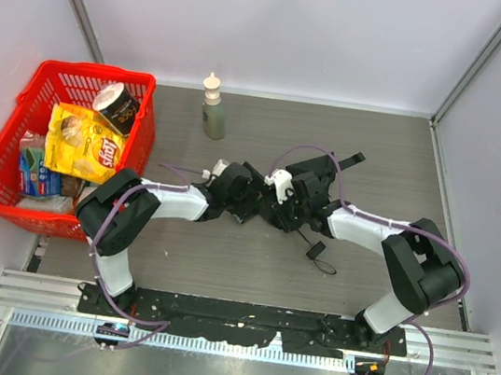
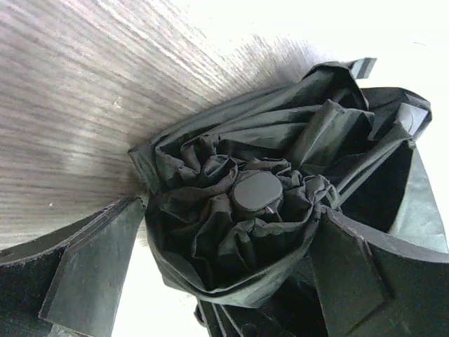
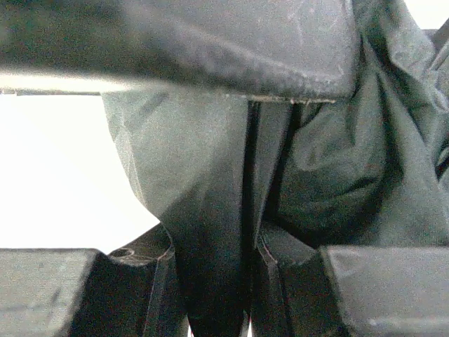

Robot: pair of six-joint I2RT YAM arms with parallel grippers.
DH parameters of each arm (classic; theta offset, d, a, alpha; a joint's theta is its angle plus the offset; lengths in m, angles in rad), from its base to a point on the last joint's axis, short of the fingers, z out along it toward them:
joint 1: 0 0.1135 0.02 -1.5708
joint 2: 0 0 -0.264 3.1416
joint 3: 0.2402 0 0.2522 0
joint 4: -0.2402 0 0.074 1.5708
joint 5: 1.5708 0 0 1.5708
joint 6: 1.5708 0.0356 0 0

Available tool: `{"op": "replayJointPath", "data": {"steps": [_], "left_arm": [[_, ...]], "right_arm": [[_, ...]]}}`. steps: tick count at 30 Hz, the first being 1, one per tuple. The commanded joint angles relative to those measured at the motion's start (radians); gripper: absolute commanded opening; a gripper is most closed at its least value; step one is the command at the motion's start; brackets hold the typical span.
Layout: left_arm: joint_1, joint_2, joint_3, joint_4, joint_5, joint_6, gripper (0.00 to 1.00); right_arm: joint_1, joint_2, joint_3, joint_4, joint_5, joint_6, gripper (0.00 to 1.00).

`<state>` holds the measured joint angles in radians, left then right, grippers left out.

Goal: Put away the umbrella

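The umbrella (image 1: 312, 183) lay collapsed and bunched on the middle of the counter (image 1: 396, 162). The right tool (image 3: 231, 168) was clamped on its fabric; the left tool (image 2: 231, 214) stood wide apart around its capped crown.

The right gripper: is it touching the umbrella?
Touching. The right wrist view shows the dark fabric of the umbrella pinched between the fingers of the right gripper, and it meets the upper finger with no gap.

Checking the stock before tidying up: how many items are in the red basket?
At least 4 seen: a yellow Lay's chip bag in the middle, a dark round tub at the far side, a blue packet and a whitish item on the near side. More may lie hidden beneath.
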<state>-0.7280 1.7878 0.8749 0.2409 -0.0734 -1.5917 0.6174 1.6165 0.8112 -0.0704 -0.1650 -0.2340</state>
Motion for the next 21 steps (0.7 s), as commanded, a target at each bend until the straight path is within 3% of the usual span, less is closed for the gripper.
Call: {"op": "replayJointPath", "data": {"steps": [1, 4, 12, 19, 21], "left_arm": [[-0.01, -0.013, 0.013, -0.179, 0.069, -0.039, 1.0], [-0.013, 0.027, 0.035, -0.173, 0.118, -0.065, 1.0], [-0.016, 0.096, 0.116, -0.218, 0.046, -0.037, 1.0], [-0.013, 0.127, 0.036, -0.069, -0.035, -0.002, 0.62], [-0.01, 0.121, 0.013, -0.035, -0.052, 0.025, 0.46]], "right_arm": [[0.013, -0.073, -0.015, 0.162, 0.01, -0.016, 0.01], [0.013, -0.093, -0.018, 0.178, 0.03, -0.007, 0.01], [0.056, -0.132, -0.004, 0.216, 0.016, -0.039, 0.01], [0.076, -0.106, 0.036, 0.241, -0.051, -0.064, 0.01], [0.074, -0.104, 0.026, 0.242, -0.063, -0.062, 0.01]]}}
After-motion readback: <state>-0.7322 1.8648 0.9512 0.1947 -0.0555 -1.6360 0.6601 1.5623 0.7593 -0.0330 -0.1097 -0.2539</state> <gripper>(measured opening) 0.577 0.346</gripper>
